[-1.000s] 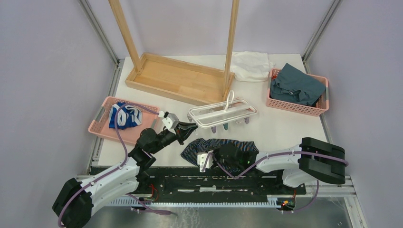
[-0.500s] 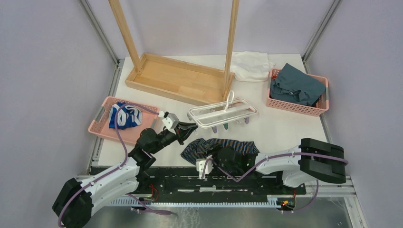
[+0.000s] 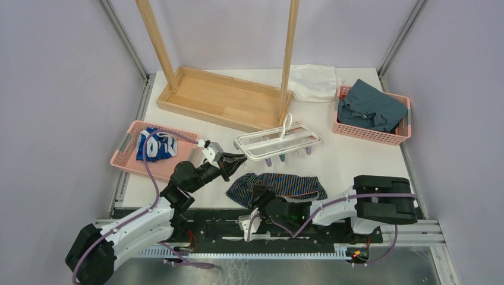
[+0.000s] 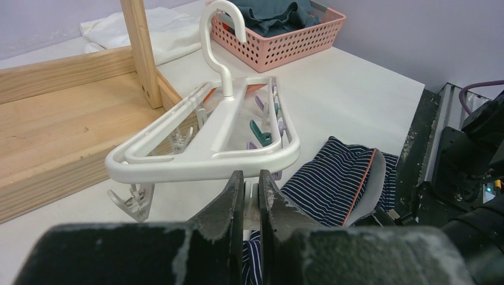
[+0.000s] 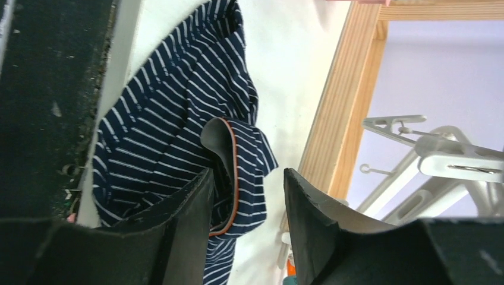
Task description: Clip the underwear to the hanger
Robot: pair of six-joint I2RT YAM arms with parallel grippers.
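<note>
Underwear: dark navy pinstriped boxer shorts with orange trim, crumpled on the white table near its front edge, just in front of the hanger; one orange-edged hem folded upward; clipped to nothing.
Hanger: white plastic rectangular drying frame with a top hook, beside the base of the tall wooden rack; purple and teal clips hanging below the frame on the side facing the underwear.
Left gripper: at the hanger's left end, tips just under the frame's rim; fingers pressed almost together, pinching a narrow white clip.
Right gripper: low at the near-left edge of the underwear; fingers spread apart, upturned hem just beyond the tips, nothing gripped.
Left side: pink plastic basket holding a bright blue-and-white garment.
Far right: second pink basket holding a plain teal cloth.
Far edge: crumpled white cloth.
</note>
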